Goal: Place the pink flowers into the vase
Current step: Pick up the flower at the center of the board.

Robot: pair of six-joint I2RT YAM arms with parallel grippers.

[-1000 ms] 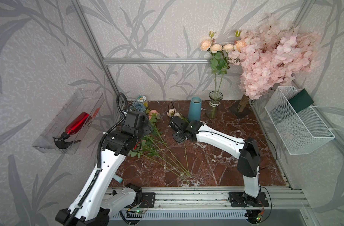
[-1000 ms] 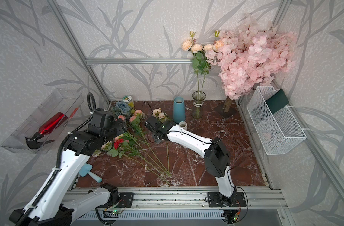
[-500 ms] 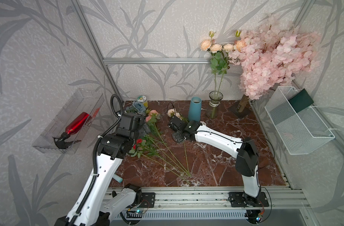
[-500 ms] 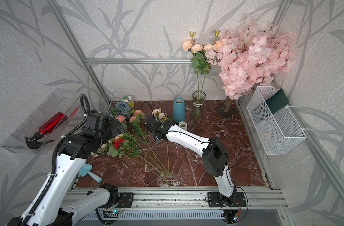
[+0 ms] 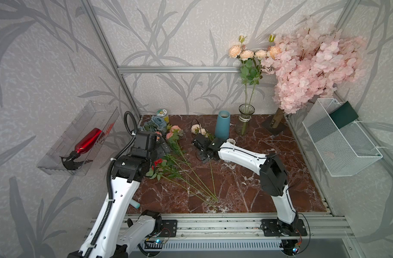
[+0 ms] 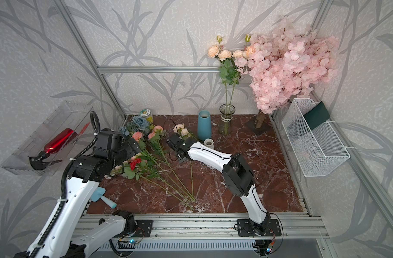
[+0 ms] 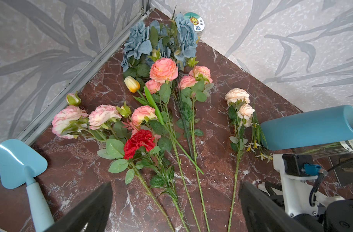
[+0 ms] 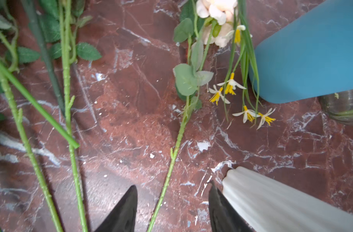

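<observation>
Lot: pink flowers (image 7: pixel 163 70), loose, lying flat on marble table (image 5: pixel 247 189), blooms toward back-left corner, stems fanned toward front edge. Mixed in w/ red carnation (image 7: pixel 139 140) and yellow tulip (image 7: pixel 132 84); blue-grey flowers (image 7: pixel 139 40) behind. Separate item: pale peach sprig (image 7: pixel 237 96), lying apart from main lot, near blue vase (image 5: pixel 222 127), alongside a thin white-yellow sprig (image 8: pixel 229 86). Upright peach bunch (image 5: pixel 246 54) stands in glass vase (image 5: pixel 244 120) at back, nr blossom tree (image 5: pixel 314 67). Third vessel: small white vase (image 8: pixel 272 200), just beside R gripper (image 8: pixel 172 184); touching or not, cannot tell. Which vessel is meant: prob. the glass one, as it holds peach blooms. R gripper: low over table, jaws apart, astride bare stem of pale peach sprig, not clamped on it; nothing held. L gripper (image 7: pixel 175 183): jaws spread wide, empty, hovering above stems of main lot. Step in hand (est.): pre-grasp on pale peach sprig by R arm; most of lot not yet moved. Next move calls for: square closure on a thin stem so it can't slip out; lift w/o dragging white-yellow sprig or knocking white vase; then stem-end turned down and threaded into narrow glass mouth past stems standing there.
</observation>
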